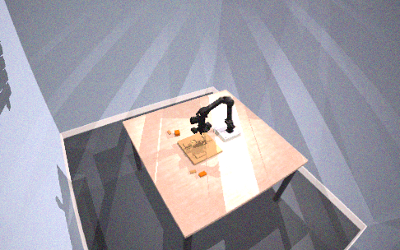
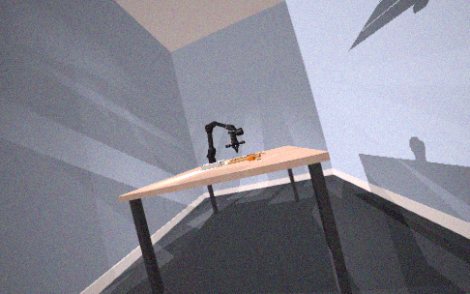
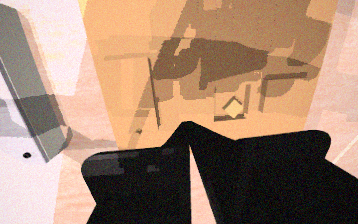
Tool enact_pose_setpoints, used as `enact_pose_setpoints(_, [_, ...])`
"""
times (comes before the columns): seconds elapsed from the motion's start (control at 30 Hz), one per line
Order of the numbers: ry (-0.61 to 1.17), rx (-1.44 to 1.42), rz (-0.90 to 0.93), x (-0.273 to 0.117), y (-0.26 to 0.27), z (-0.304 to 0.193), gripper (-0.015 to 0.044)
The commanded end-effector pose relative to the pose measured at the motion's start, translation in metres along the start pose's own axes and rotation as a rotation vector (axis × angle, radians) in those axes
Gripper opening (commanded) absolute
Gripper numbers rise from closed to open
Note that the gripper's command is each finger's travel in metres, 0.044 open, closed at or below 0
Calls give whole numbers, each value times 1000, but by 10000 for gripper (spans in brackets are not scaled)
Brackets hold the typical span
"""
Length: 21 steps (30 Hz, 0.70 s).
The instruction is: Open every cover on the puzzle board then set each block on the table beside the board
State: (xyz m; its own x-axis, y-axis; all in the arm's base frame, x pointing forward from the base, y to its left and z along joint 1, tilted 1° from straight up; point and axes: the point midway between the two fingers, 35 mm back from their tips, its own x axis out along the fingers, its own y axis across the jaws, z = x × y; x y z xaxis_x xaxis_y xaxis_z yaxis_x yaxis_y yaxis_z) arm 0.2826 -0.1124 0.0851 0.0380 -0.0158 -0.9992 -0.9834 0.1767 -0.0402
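The wooden puzzle board (image 1: 213,152) (image 3: 115,75) lies on the table, partly in shadow. My gripper (image 1: 201,131) (image 2: 236,151) (image 3: 186,126) is shut and empty, above the board's edge on the robot-base side. In the wrist view a pale diamond-shaped knob or piece (image 3: 234,108) shows beyond the fingertips, in a dark-edged square outline. An orange block (image 1: 177,132) lies on the table past the board's left corner, and another orange block (image 1: 202,173) lies off its front side. One orange block (image 2: 251,159) shows in the exterior view. The shadows hide how far each cover stands open.
A small tan piece (image 1: 169,132) lies beside the left orange block, and another small tan piece (image 1: 193,171) beside the front one. The white robot base (image 1: 231,136) (image 2: 211,166) (image 3: 10,195) stands close to the board. The table (image 1: 175,197) (image 2: 167,188) extends around them.
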Motion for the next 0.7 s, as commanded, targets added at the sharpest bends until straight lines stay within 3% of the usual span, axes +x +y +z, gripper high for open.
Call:
enact_pose_setpoints(0.0, [2,-5,-1,0,0,0,0])
enact_pose_setpoints(0.67, [2,-5,-2,13,-1,-1,0])
